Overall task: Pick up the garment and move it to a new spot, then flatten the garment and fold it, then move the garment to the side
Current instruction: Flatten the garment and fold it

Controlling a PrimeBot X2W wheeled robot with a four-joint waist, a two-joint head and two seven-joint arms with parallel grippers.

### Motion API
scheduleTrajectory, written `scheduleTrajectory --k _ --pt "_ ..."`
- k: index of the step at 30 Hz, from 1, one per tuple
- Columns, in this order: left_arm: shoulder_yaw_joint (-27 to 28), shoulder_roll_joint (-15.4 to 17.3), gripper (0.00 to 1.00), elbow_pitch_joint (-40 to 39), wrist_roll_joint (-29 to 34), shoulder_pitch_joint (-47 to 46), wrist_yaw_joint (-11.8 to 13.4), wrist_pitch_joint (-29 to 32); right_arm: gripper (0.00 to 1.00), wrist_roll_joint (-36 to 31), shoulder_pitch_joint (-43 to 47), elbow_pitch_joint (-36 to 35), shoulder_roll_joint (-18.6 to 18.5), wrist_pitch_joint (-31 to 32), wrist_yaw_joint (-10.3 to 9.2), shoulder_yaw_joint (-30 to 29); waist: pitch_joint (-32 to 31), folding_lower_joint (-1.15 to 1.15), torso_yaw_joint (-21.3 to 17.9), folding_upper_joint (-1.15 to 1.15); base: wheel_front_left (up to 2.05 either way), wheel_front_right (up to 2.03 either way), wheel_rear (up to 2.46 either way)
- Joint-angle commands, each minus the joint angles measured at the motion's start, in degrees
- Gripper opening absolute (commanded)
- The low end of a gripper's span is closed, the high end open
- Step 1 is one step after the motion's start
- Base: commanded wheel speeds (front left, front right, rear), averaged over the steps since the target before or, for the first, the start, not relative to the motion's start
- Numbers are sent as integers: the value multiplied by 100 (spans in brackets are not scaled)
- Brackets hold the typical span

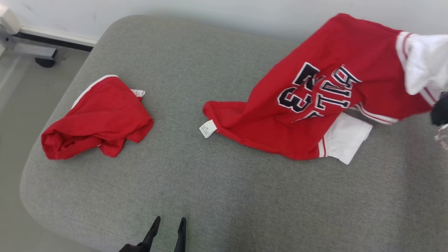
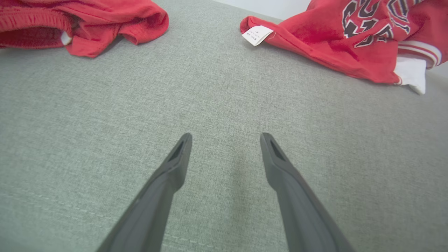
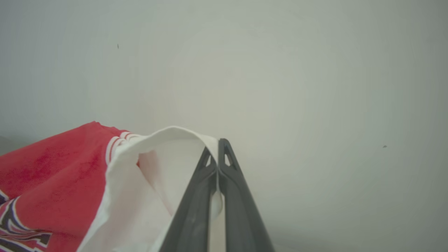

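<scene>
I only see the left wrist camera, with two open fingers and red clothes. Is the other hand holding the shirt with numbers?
Observer: Yes. The right gripper has its fingers shut on the white sleeve of the jersey.
Operator: Is the shirt up in the air?
Observer: Only that sleeve end is up. The rest trails down onto the grey cushion.
Operator: What's past the cushion?
Observer: On the left, floor and a dark wheel on a metal frame.
</scene>
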Motion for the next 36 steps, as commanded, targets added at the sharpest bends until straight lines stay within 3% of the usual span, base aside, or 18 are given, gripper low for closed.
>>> scheduleTrajectory --k 1,2,6,12,23,36 --pt "-39 4 100 12 -23 -47 13 -19 12 -162 -189 220 -100 101 3 -157 63 0 108 0 0 0 0" --pt "-72 2 100 13 -31 -53 15 -19 100 -257 -307 417 -161 190 3 -308 75 0 147 0 0 0 0" --pt "-100 3 100 7 -67 12 71 -19 100 -592 -571 900 -192 98 3 -780 85 0 230 0 0 0 0" --pt "15 2 100 36 13 137 71 -19 100 -675 -374 1277 -16 -78 3 -926 59 0 126 0 0 0 0" --pt "37 5 100 -1 67 -39 53 -19 100 253 1152 166 846 -121 3 86 83 0 -204 0 0 0 0" --pt "-7 2 100 55 31 72 49 -19 100 1286 1934 157 1236 -123 3 1113 9 0 -123 0 0 0 0"
